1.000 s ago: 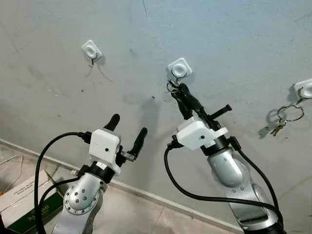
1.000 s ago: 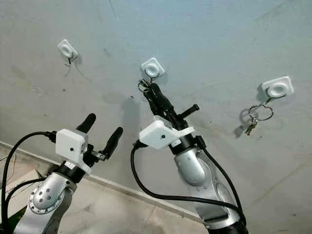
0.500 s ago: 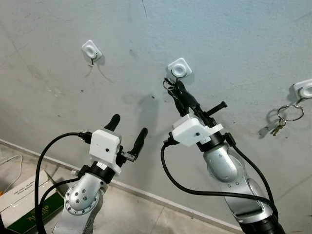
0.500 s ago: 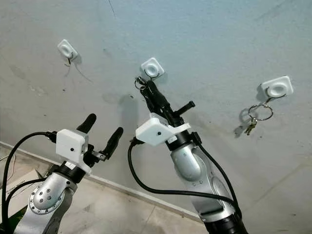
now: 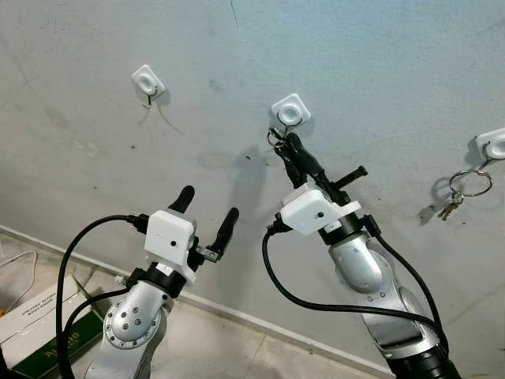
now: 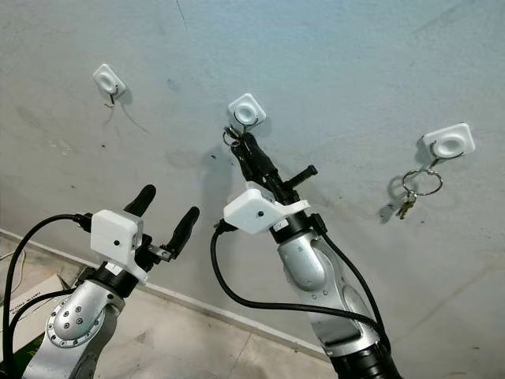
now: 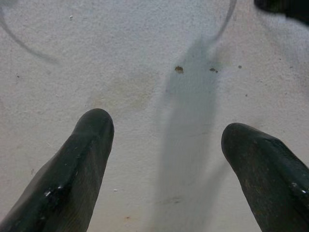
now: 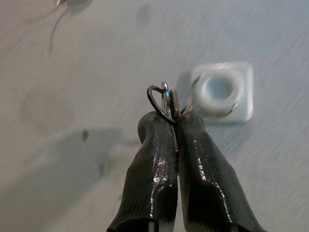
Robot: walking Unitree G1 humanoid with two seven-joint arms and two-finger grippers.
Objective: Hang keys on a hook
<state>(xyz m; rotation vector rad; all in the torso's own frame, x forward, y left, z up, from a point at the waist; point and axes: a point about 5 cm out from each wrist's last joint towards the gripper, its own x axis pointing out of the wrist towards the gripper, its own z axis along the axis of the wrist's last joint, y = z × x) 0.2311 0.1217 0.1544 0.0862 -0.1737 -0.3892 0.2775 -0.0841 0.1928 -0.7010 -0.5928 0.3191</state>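
Between the pinched black fingers of the right gripper [image 8: 175, 126] sits a thin metal key ring [image 8: 159, 99], its wire loop poking out past the tips, just beside a square white plastic hook [image 5: 290, 111] on the rough grey wall [image 5: 379, 63]. Off to that gripper's left, the left gripper [image 5: 203, 213] hangs lower, its 2 fingers spread apart, holding nothing. Further right, another ring of keys [image 5: 461, 192] dangles from a second white hook [image 5: 491, 144].

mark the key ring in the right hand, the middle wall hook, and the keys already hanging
key ring [image 8: 159, 98]: right wrist view, wire loop above the fingertips
middle wall hook [image 5: 290, 110]: left eye view, white base plate
hanging keys [image 6: 420, 181]: right eye view, ring under the right-side hook
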